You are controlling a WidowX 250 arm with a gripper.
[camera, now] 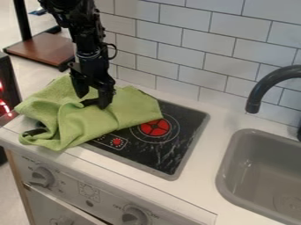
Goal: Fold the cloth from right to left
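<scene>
The green cloth [128,110] is crumpled across the left part of the stove top [157,154] and the counter [203,165]; over it, the gripper [93,100] is held with its fingers spread.

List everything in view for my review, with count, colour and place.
Cloth: one, green, rumpled, partly over stove
Stove top: one, black with red burner, in counter
Counter: one, white, around stove and sink
Sink: one, grey, right
Faucet: one, dark, beside sink
Knobs: two, grey, front panel
Tiled wall: one, white, behind
Shelf: one, brown, upper left
Arm: one, black, upper left
Gripper: one, black, at cloth
</scene>
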